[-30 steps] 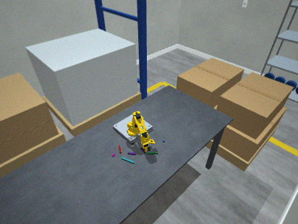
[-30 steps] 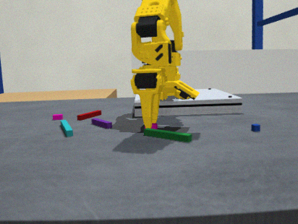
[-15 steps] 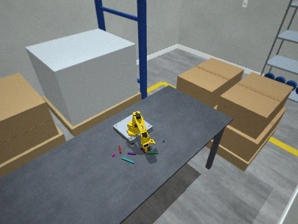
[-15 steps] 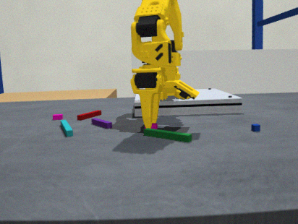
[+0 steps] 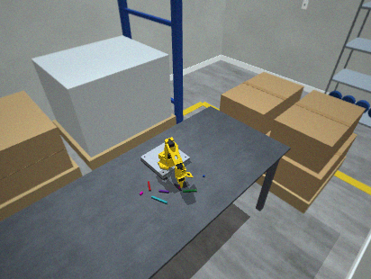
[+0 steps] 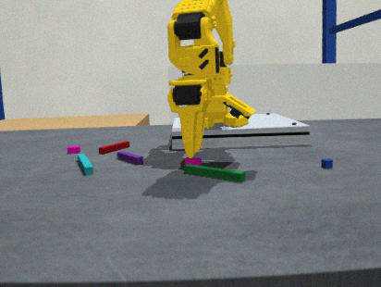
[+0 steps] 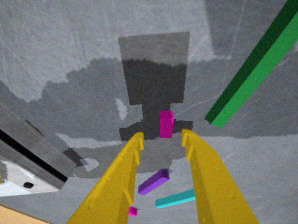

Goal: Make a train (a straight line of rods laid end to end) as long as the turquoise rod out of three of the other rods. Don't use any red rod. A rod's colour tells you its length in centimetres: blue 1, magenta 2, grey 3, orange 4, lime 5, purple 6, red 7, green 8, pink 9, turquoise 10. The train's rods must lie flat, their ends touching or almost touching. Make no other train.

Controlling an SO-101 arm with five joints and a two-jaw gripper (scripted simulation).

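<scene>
The green rod (image 5: pixel 189 190) (image 6: pixel 215 173) (image 7: pixel 255 70) lies near one magenta rod (image 5: pixel 178 187) (image 6: pixel 192 161) (image 7: pixel 165 124).

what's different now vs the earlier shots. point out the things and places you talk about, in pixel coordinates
The gripper (image 5: pixel 182 184) (image 6: pixel 191 155) (image 7: pixel 163 134) has risen a little, so its tips now sit just above the magenta rod (image 5: pixel 178 187) (image 6: pixel 192 161) (image 7: pixel 166 125) they partly hid before. It is open and holds nothing; whether it held that rod earlier, I can't tell. The green rod (image 5: pixel 189 190) (image 6: pixel 215 173) (image 7: pixel 255 77) and the other rods look unmoved.
</scene>
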